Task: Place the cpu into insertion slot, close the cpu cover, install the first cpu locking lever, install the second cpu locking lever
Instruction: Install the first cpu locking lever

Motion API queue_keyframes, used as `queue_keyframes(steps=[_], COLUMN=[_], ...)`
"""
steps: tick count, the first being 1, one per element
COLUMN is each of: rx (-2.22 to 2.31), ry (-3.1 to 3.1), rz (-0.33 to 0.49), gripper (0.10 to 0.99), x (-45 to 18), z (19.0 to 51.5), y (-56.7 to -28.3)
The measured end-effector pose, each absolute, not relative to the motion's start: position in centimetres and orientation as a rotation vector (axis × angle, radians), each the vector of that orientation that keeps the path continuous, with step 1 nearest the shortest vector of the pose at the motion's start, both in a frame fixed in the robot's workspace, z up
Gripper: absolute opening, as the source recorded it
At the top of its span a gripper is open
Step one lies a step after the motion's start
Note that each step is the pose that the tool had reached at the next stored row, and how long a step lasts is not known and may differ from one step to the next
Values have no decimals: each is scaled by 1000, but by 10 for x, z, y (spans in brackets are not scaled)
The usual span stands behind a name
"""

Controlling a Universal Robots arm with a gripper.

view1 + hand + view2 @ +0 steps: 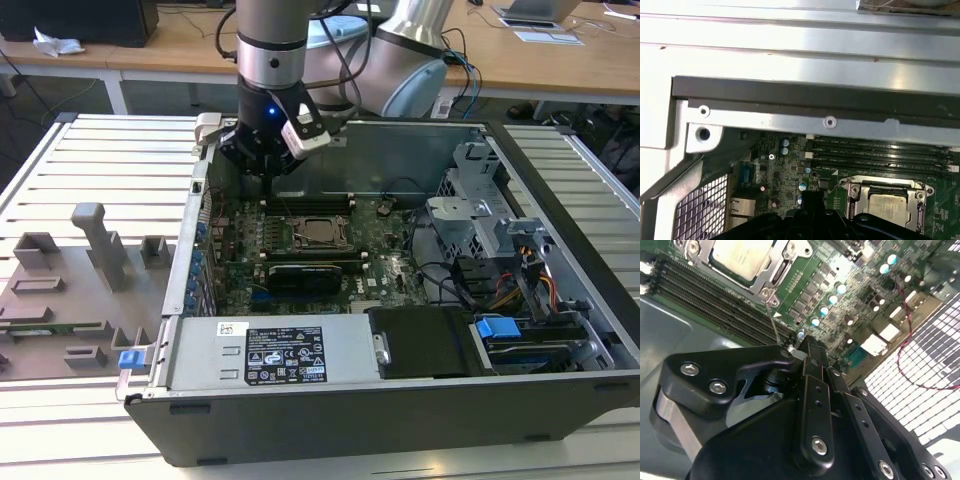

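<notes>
Second wrist view: cpu cover point(766, 279) seemingly closed over the cpu point(740, 255).

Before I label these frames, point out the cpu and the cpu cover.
cpu point(888, 207): first wrist view, centre of its metal top.
cpu cover point(885, 185): first wrist view, on one bar of its frame.

Arm point(272, 40): silver-grey tube, pale blue joint caps point(415, 95), black cables point(222, 30), blue light point(272, 110) at wrist, white cam block point(305, 135). End effector point(809, 347): black, w/ silver screws point(690, 370).

Upright arm point(272, 40), closed gripper point(806, 347) downward
</notes>
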State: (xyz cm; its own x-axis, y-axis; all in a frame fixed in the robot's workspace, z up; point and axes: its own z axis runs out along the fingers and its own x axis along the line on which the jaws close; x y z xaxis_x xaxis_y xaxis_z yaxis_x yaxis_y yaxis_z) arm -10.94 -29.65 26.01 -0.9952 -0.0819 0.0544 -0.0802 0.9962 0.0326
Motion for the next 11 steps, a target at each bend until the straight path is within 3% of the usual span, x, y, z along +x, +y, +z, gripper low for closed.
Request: queue_keyframes(steps=[11], rx=[125], ry=[-3083], rz=[-47], gripper=[106], x=[-102], z=[260], y=[-287])
